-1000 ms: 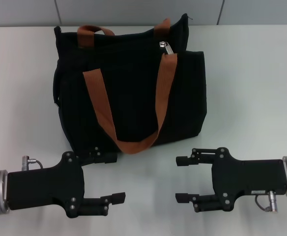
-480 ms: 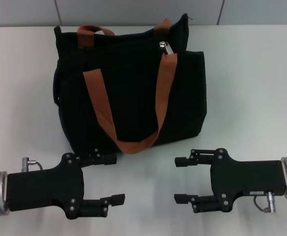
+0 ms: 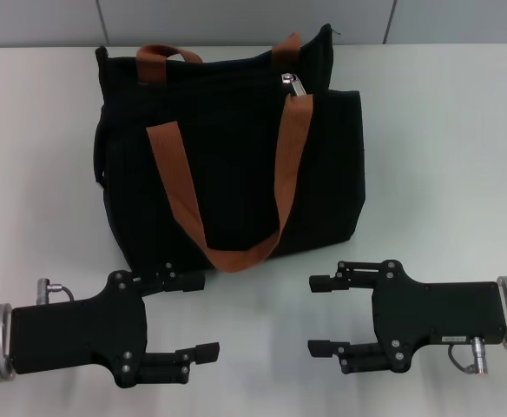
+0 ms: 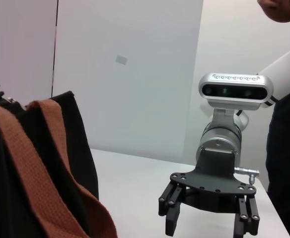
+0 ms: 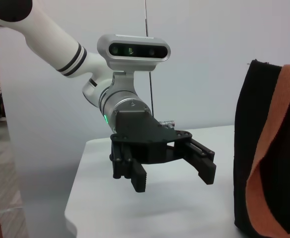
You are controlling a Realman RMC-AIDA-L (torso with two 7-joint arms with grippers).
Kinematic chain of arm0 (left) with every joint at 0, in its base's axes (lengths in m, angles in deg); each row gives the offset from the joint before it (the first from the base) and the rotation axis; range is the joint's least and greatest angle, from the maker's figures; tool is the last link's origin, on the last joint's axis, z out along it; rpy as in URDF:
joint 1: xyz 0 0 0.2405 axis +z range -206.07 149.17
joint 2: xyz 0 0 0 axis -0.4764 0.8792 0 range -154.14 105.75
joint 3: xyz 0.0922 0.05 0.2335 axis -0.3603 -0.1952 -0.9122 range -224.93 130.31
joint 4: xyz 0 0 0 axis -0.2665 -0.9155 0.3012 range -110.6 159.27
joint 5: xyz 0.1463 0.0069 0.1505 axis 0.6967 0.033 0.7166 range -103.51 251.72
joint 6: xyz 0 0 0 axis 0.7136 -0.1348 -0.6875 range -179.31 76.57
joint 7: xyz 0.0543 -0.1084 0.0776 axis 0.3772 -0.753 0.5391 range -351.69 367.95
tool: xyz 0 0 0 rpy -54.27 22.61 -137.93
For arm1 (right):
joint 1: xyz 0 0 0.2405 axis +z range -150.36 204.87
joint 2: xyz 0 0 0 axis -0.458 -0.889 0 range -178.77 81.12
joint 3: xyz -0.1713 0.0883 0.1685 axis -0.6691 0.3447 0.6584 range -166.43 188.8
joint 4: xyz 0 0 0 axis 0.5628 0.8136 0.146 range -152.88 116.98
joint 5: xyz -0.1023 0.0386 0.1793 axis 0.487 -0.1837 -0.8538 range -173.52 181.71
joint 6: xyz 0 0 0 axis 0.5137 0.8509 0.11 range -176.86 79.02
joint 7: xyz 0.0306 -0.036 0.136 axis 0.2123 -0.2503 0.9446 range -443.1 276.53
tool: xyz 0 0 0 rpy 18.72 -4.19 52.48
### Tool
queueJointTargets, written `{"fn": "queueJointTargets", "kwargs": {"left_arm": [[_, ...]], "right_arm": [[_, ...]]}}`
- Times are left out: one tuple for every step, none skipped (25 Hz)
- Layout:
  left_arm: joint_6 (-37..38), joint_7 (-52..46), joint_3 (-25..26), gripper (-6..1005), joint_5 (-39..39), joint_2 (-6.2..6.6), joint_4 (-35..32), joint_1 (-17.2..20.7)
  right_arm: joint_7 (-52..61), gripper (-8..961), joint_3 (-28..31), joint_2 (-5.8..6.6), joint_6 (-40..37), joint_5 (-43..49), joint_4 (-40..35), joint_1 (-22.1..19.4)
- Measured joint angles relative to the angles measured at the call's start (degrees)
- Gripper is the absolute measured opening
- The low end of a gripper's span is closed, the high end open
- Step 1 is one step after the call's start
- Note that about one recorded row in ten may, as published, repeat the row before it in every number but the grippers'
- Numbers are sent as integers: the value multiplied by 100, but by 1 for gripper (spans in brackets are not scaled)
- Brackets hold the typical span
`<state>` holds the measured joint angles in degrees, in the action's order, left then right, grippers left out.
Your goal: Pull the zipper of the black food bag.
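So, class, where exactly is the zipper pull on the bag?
In the head view, the zipper pull sits at the black food bag's top edge, toward the robot's right, just above the near strap's right end.

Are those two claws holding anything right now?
No. The left gripper and right gripper are both open and empty, near the black food bag; its zipper is untouched.

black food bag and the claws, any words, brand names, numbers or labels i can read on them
No text can be read anywhere.
The black food bag: plain fabric, no print or label visible.
The zipper: bare silver tab, no marking legible.
The right claw: a small label on its body, too small to read.
The left claw: no label visible.
Both claws sit open on the table in front of the bag.
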<state>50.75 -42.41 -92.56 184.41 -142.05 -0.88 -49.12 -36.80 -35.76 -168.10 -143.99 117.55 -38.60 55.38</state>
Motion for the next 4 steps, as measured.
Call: {"fn": "queueJointTargets", "kwargs": {"left_arm": [[0,0,6,829,0,0,0,4],[1,0,13,829,0,0,0,7],[1,0,16,829,0,0,0,9],[1,0,18,829,0,0,0,11]], "right_arm": [[0,730,2,0,0,-3,0,0],[0,730,2,0,0,-6,0,0],[0,730,2,0,1,-9,0,0],[0,730,1,0,2,-10,0,0]]}}
